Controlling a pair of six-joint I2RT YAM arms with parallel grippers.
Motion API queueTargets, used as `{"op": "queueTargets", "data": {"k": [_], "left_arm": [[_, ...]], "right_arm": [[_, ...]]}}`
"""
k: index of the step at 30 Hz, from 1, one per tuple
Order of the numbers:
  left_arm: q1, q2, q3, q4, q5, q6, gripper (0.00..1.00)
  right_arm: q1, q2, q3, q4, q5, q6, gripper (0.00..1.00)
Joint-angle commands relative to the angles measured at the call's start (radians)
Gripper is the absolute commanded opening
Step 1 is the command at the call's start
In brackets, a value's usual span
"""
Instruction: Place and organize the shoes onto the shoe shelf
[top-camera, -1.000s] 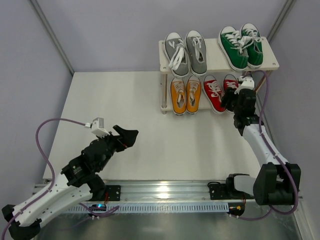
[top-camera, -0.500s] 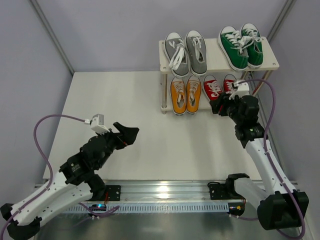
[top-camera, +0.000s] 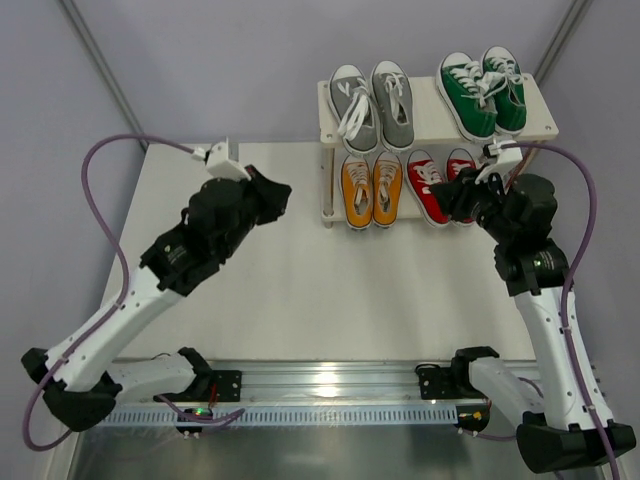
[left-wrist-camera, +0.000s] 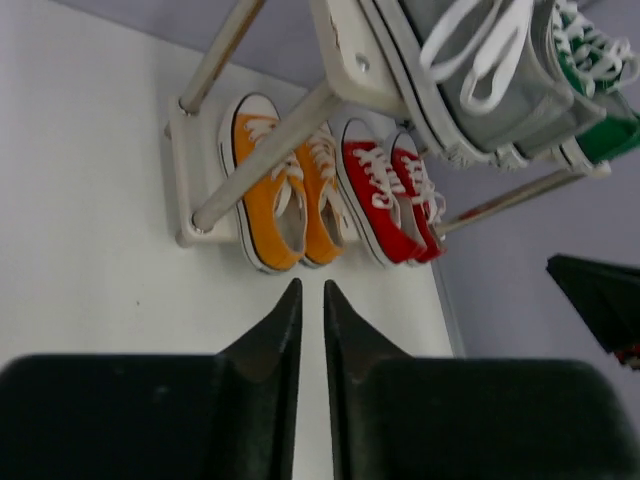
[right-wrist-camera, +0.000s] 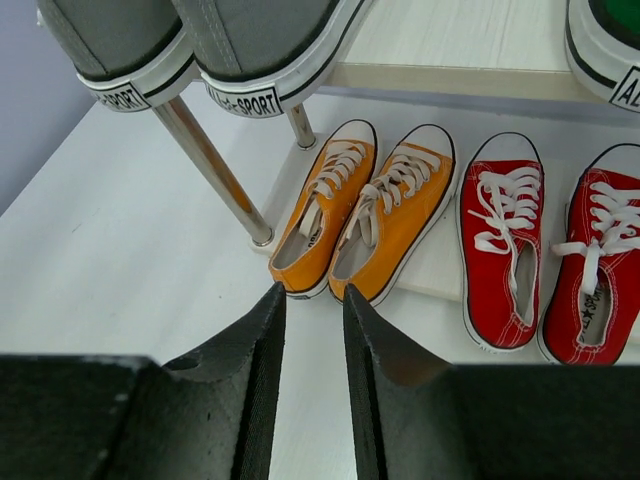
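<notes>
1. In the top view the head of the right arm (top-camera: 525, 240) stands in front of the right shoe of the red pair (top-camera: 428, 185) and hides the right end of the lower board.
2. In the right wrist view the grey pair (top-camera: 372, 100) and the green pair (top-camera: 482, 92) show only as heel ends cut off by the top edge. One red shoe is clipped by the right edge.
3. In the left wrist view a dark shape (left-wrist-camera: 600, 300) at the right edge cannot be identified.
4. The shoe shelf (top-camera: 427, 118) stands at the far right of the desk (top-camera: 300, 260). Grey is on the left and green on the right of its top board. Below, the orange pair (top-camera: 372, 188) is on the left and red on the right.
5. The left arm (top-camera: 215, 225) is raised over the desk, left of the shelf and apart from it. Its jaws are a narrow slit apart with nothing between them, and they point toward the orange pair.
6. The right arm's jaws are also slightly apart and empty, facing the orange pair, with a shelf post (right-wrist-camera: 215, 170) just to the left.
7. A purple cable (top-camera: 100, 200) loops off the left arm, and a metal rail (top-camera: 330, 380) runs along the near edge.
</notes>
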Motion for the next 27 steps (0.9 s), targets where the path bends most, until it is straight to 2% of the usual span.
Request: {"op": "queueTargets", "data": {"k": [1,2,3,6,8,12,18,20,22,27], "left_arm": [[0.116,0.185,0.236,-0.046,0.089,0.067,0.09],[0.142,0.223,0.358,-0.059,0.109,0.06,0.0],[0.172,0.298,0.404,-0.063,0.137,0.059,0.0],[0.249,0.41,0.551,-0.034,0.2,0.054,0.0],[0.278,0.46,0.596,0.022,0.24,0.05,0.0],[0.286,0.584,0.726,0.042,0.306,0.033,0.0],[0.285,0.708,0.78,0.086,0.376,0.014,0.0],[0.285,0.757,0.83,0.056,0.37,0.013,0.0],[0.285,0.779,0.854,0.009,0.367,0.007,0.0],[0.285,0.822,0.864,0.035,0.398,-0.01,0.0]], "right_arm": [[0.003,0.058,0.093,-0.098,-0.004,0.003,0.31],[0.004,0.066,0.098,-0.113,-0.007,-0.001,0.31],[0.005,0.064,0.101,-0.115,-0.009,-0.002,0.31],[0.005,0.041,0.081,-0.093,-0.018,0.004,0.31],[0.003,0.029,0.061,-0.085,-0.016,0.01,0.31],[0.003,0.008,0.034,-0.082,-0.024,0.032,0.31],[0.003,-0.025,-0.026,-0.064,-0.046,0.067,0.29],[0.003,-0.035,-0.037,-0.067,-0.044,0.065,0.29],[0.003,-0.042,-0.037,-0.072,-0.035,0.064,0.29],[0.003,-0.045,-0.042,-0.078,-0.026,0.052,0.29]]}}
